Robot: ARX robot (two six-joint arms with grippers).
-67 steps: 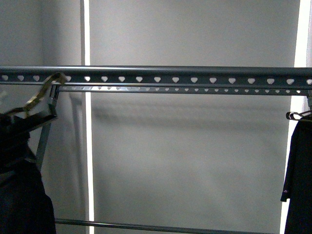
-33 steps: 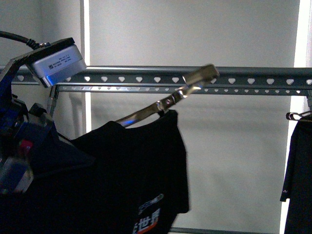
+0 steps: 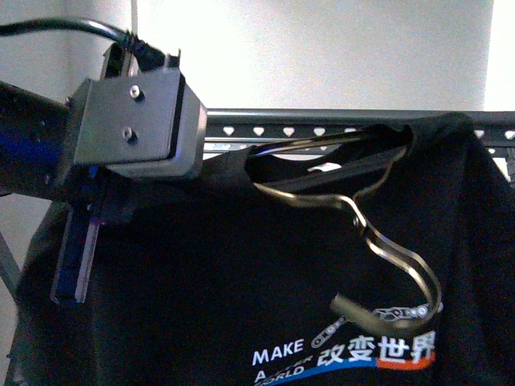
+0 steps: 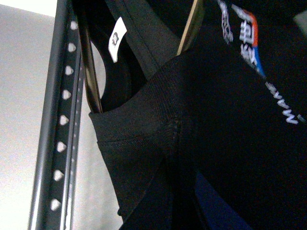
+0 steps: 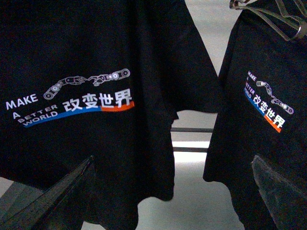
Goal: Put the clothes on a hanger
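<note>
The clothes (image 3: 241, 273), a black T-shirt with white "MAKE A ... WORLD" print, fill most of the front view on a brass wire hanger (image 3: 322, 193). Its hook (image 3: 402, 273) dangles down across the shirt's chest, off the rail. Behind runs the hanger's (image 3: 322, 125) dark-grey top rail with heart-shaped holes, also beside the shirt (image 4: 60, 120) in the left wrist view. My left gripper (image 4: 178, 191) is shut on the shirt's shoulder fabric (image 4: 158, 110). My right gripper (image 5: 168, 201) is open below the shirt's print (image 5: 91, 103), with nothing between its fingers.
A second black printed garment (image 5: 266, 110) hangs on its own wire hanger (image 5: 288, 19) right beside the held shirt, with a narrow gap between them. My left arm's wrist camera box (image 3: 133, 121) blocks the upper left of the front view. A lower rack bar (image 5: 192, 130) crosses behind.
My left arm has swung right and closer, carrying the shirt across the front view until it covers the rail's right part. The brass hook has dropped from rail height to the shirt's chest.
</note>
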